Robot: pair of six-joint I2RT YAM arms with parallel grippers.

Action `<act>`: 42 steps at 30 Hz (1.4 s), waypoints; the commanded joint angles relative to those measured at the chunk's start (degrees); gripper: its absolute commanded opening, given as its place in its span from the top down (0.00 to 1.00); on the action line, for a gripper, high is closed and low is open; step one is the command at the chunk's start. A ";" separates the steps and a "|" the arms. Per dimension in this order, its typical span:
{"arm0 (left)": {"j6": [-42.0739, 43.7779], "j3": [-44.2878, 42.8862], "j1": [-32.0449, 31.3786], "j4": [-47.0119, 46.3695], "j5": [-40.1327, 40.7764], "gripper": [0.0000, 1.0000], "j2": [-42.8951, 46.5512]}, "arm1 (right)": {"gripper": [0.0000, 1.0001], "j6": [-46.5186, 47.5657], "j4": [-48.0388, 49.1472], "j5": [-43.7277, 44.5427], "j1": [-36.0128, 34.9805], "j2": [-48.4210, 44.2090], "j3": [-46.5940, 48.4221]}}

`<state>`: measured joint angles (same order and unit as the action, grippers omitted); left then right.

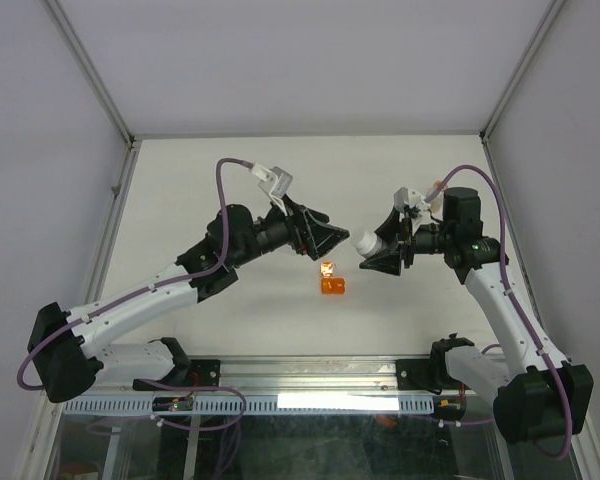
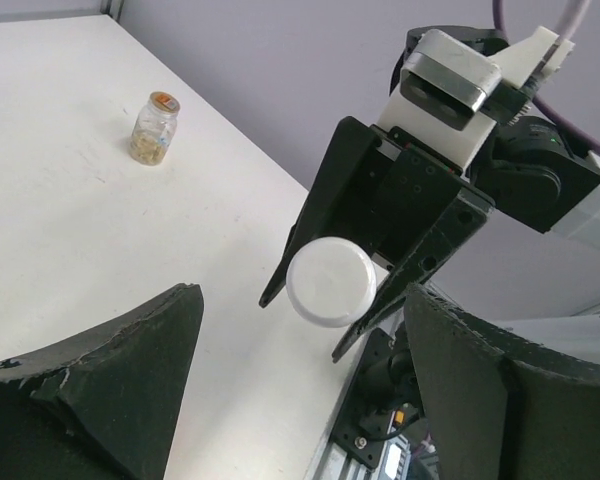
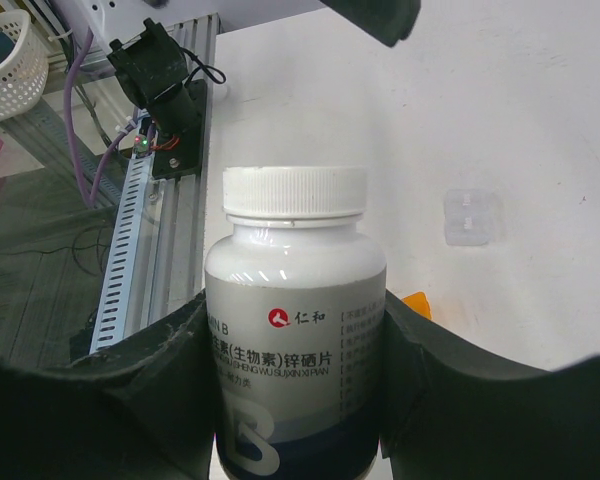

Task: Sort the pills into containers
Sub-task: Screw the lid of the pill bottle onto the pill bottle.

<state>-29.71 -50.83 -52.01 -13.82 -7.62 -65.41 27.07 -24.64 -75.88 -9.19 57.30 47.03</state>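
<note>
Closing the left fingers (image 2: 130, 380) squarely round the cap (image 2: 330, 282) looks like the step in hand. They stand wide apart, gripping nothing, with the cap facing them just ahead. Centre on it first, since an off-axis pinch could slip. The right fingers (image 3: 150, 400) clamp the bottle (image 3: 295, 300) by its body, held sideways above the table (image 1: 230, 180). Only the left wrist view shows pills (image 2: 152, 142) inside the vial (image 2: 156, 125); the top view just shows it from above.
</note>
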 commanded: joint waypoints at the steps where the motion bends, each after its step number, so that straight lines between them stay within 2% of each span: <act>1: 0.88 -5.22 -0.89 1.26 -0.41 0.18 -3.86 | 1.00 -0.05 2.50 -1.25 0.40 -1.11 1.99; 5: 0.15 -8.56 -1.57 1.19 -3.54 0.23 -7.76 | 1.00 0.00 2.49 -1.46 0.29 -1.14 2.00; 8: 0.01 -9.57 -2.39 1.07 -4.69 0.30 -9.57 | 1.00 0.00 2.49 -1.43 0.31 -1.22 1.97; 17: 0.25 -10.44 -3.89 0.88 -5.58 0.40 -10.96 | 1.00 -0.09 2.58 -1.47 0.30 -1.22 1.91; 32: 1.73 -11.42 -3.89 1.44 -12.56 0.78 -12.92 | 1.00 -0.11 2.57 -1.50 0.31 -1.22 1.97; 35: 5.04 -10.84 -3.74 -0.08 -17.23 0.83 -13.22 | 1.00 -0.13 2.56 -1.56 0.31 -1.22 1.97; 37: 10.39 -9.32 -3.27 -2.92 -22.88 0.85 -13.22 | 1.00 -0.13 2.52 -1.64 0.31 -1.31 2.02; 42: 29.21 -5.94 -0.94 -7.28 -45.08 0.85 -15.17 | 1.00 -0.18 2.58 -1.83 0.31 -1.49 2.02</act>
<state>-16.45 -58.65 -52.62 -17.12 -27.66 -78.74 27.09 -25.17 -77.97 -8.91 56.82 47.03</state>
